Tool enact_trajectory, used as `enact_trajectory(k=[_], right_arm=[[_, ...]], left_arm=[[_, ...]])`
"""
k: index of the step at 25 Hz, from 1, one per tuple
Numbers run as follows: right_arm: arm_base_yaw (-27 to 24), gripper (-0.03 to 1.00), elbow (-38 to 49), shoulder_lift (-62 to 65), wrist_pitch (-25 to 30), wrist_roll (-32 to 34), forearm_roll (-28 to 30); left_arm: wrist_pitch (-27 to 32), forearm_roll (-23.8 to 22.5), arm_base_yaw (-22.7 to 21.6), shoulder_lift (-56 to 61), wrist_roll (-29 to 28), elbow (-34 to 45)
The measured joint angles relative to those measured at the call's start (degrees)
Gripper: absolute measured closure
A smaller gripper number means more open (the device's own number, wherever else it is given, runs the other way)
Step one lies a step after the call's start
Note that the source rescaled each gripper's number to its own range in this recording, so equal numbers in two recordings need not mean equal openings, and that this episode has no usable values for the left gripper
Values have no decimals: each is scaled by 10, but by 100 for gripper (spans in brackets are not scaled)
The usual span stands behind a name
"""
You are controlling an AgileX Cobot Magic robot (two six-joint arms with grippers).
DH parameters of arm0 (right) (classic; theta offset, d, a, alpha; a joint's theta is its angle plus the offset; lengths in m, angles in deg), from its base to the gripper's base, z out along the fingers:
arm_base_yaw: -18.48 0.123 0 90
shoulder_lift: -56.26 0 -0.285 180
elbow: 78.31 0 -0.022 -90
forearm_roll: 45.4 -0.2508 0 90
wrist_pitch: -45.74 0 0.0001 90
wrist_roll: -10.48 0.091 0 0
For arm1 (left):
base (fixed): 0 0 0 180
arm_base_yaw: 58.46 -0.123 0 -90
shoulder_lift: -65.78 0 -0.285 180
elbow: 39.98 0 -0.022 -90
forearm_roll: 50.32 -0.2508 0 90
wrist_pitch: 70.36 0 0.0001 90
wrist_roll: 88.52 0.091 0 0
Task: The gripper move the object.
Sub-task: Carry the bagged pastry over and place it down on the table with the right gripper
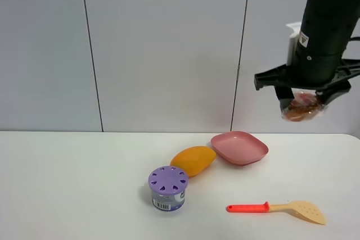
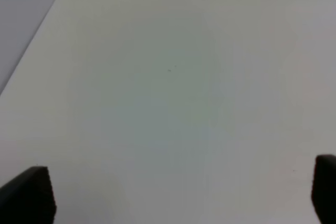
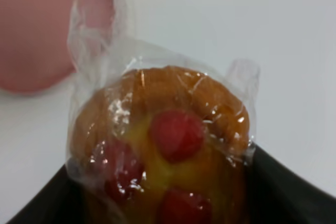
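Now mid-carry: right gripper (image 1: 304,97) fingers clamped on wrapped muffin (image 1: 302,108), high above surface (image 1: 84,184), 2 o'clock from pink plate (image 1: 239,148). Next probably: pick spot, descend, release. Left gripper (image 2: 176,192) fingers wide, empty.

Your right arm (image 1: 326,21) hangs upright at the far right, well above the bench (image 1: 67,184). Your right claw (image 1: 304,100) points down, fingers clamped around the wrapped muffin (image 1: 302,109). Your left claw (image 2: 176,195) shows only two black fingertips (image 2: 26,195), spread wide apart.
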Motion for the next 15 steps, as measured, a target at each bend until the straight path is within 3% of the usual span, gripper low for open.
enact_trajectory(k=[4, 11, 15], right_arm=[[-25, 97, 33, -15, -35, -37, -34], [-28, 97, 84, -56, -150, -42, -31], [-28, 97, 84, -96, -179, -42, -27]], left_arm=[[0, 0, 0, 0, 0, 0], [0, 0, 0, 0, 0, 0], [0, 0, 0, 0, 0, 0]])
